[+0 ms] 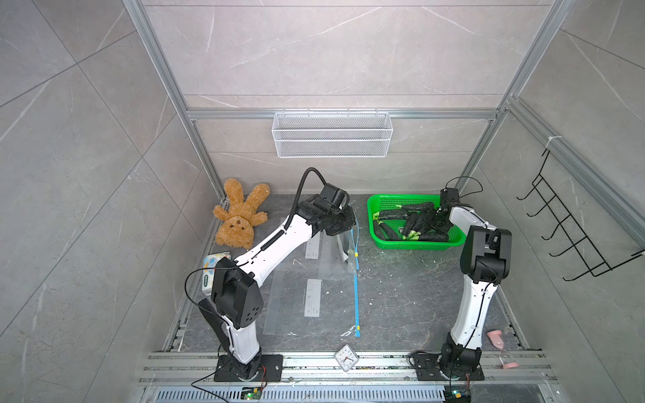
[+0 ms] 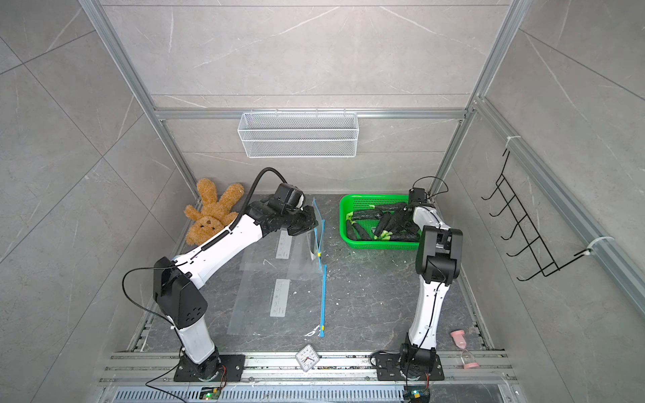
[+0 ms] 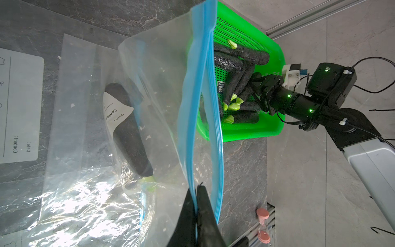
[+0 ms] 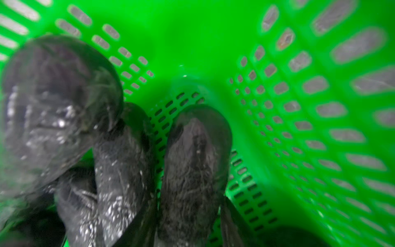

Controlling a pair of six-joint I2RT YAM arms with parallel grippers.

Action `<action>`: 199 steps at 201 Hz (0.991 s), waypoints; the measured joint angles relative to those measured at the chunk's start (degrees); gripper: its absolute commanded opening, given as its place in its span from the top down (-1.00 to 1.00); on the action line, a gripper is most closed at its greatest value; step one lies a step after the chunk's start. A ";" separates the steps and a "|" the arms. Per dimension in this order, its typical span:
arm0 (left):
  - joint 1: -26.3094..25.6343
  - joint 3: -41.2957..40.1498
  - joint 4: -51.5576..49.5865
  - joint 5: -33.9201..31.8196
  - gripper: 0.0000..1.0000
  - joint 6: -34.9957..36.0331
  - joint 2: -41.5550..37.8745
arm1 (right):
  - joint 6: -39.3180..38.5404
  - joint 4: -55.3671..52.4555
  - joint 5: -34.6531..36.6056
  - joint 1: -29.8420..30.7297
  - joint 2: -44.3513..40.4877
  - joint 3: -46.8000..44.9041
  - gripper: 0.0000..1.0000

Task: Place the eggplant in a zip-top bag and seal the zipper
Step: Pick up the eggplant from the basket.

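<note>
Basket (image 1: pixel 415 246) with eggplants (image 1: pixel 431 238) stands right of the bag (image 1: pixel 340 258).

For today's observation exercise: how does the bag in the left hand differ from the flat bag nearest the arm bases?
The lifted bag is pinched by the left hand, mouth gaping; the flat bag lies on the table, zipper strip straight. The lifted bag holds an eggplant; the flat bag looks empty. Both are clear with blue zippers.

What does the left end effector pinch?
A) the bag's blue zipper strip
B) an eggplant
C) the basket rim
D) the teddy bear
A: in the left wrist view the left end effector is shut on the zipper strip.
</note>
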 measured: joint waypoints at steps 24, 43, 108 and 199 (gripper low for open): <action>0.02 0.00 0.02 0.31 1.00 0.00 0.00 | 0.20 0.61 0.07 0.00 0.24 -0.09 0.36; 0.02 0.00 0.02 0.35 1.00 0.00 0.00 | 0.44 2.95 0.22 0.00 -0.28 -1.77 0.47; 0.02 0.00 0.02 0.37 1.00 0.00 0.00 | -0.20 4.52 0.20 0.00 -9.94 -8.87 0.62; 0.02 0.00 -0.02 0.35 1.00 0.02 0.00 | -2.03 6.97 -4.39 0.92 -31.19 -21.31 0.71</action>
